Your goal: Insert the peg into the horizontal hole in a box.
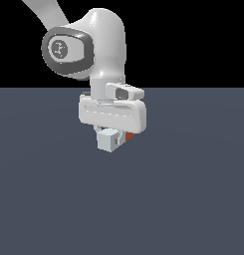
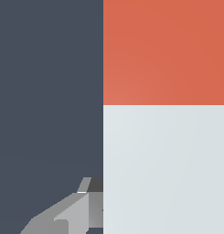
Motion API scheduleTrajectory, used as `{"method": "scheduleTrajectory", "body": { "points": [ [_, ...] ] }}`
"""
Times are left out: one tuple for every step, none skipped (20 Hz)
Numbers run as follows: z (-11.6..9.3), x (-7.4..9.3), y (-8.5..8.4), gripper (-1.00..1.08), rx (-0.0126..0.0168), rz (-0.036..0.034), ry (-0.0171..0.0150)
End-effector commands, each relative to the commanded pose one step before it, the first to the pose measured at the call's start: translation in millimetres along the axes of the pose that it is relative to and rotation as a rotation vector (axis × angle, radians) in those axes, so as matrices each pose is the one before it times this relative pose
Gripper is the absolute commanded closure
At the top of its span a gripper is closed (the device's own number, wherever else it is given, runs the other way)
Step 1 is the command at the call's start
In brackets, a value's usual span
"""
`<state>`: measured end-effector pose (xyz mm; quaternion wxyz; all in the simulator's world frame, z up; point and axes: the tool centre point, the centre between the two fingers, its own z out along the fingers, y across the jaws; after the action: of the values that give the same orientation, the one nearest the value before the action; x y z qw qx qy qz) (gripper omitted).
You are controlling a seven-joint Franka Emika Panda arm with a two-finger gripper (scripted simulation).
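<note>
Grey-white and red square-sectioned peg [image 1: 110, 140] sits under the white end effector [image 1: 113, 135], fingers closed on its white half, white end facing the exterior camera, red half [image 2: 164, 52] behind. Whether it rests on the dark slate desk [image 1: 54, 199] or is lifted: cannot tell. Box and hole not in view in either camera, so alignment can't be judged. Risks: peg pivoting in the pinch, or swinging blind into the box face. Nothing else visible nearby.

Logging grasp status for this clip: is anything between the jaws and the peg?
Nothing shows between them: in the exterior view the gripper sits right on the peg, though actual contact can't be confirmed.
</note>
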<state>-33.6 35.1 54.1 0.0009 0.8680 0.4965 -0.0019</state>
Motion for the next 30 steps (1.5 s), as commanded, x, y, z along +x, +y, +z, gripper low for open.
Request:
{"method": "scheduleTrajectory", "body": {
  "points": [
    [-8.23, 32.53, -2.46, 1.08, -0.00291, -0.08985, 0.00176],
    [-2.34, 11.57, -0.98, 1.08, 0.00003, -0.03249, 0.00021],
    [-2.21, 11.02, -0.94, 1.08, 0.00005, -0.03096, 0.00022],
    [-2.09, 10.47, -0.91, 1.08, 0.00007, -0.02943, 0.00023],
    [-1.96, 9.92, -0.88, 1.08, 0.00009, -0.02790, 0.00024],
    [-1.83, 9.34, -0.85, 1.08, 0.00011, -0.02629, 0.00024],
    [-1.70, 8.74, -0.81, 1.08, 0.00012, -0.02460, 0.00024],
    [-1.56, 8.07, -0.75, 1.08, 0.00012, -0.02273, 0.00023],
    [-1.42, 7.38, -0.70, 1.08, 0.00012, -0.02078, 0.00022],
    [-1.27, 6.64, -0.64, 1.08, 0.00012, -0.01873, 0.00021],
    [-1.11, 5.89, -0.59, 1.08, 0.00013, -0.01663, 0.00019],
    [-0.95, 5.12, -0.54, 1.08, 0.00013, -0.01447, 0.00018],
    [-0.78, 4.32, -0.50, 1.08, 0.00013, -0.01223, 0.00016],
    [-0.61, 3.48, -0.44, 1.08, 0.00014, -0.00991, 0.00014],
    [-0.44, 2.60, -0.38, 1.08, 0.00013, -0.00744, 0.00011],
    [-0.26, 1.63, -0.27, 1.08, 0.00010, -0.00468, 0.00008],
    [-0.09, 0.53, -0.09, 1.08, 0.00004, -0.00154, 0.00003],
    [0.00, 0.00, 0.00, 1.08, 0.00000, 0.00000, 0.00000],
    [0.00, 0.00, 0.00, 1.08, 0.00000, 0.00000, 0.00000],
    [0.00, 0.00, 0.00, 1.08, 0.00000, 0.00000, 0.00000],
    [1.96, -0.25, -1.35, 1.08, 0.00343, 0.00052, -0.00114],
    [-0.88, -0.11, 0.45, 1.08, -0.00137, -0.00093, 0.00034],
    [-2.17, -0.25, 1.12, 1.08, -0.00338, -0.00236, 0.00081],
    [-0.87, -0.10, 0.45, 1.08, -0.00136, -0.00095, 0.00032],
    [0.00, 0.00, 0.00, 1.08, 0.00000, 0.00000, 0.00000],
    [0.00, 0.00, 0.00, 1.08, 0.00000, 0.00000, 0.00000],
    [0.00, 0.00, 0.00, 1.08, 0.00000, 0.00000, 0.00000],
    [2.06, -0.54, -1.13, 1.08, 0.00368, 0.00054, -0.00155],
    [0.00, 0.45, -0.02, 1.08, 0.00000, 0.00000, 0.00000],
    [0.01, 1.35, -0.05, 1.08, 0.00000, 0.00000, 0.00000]
  ]
}}
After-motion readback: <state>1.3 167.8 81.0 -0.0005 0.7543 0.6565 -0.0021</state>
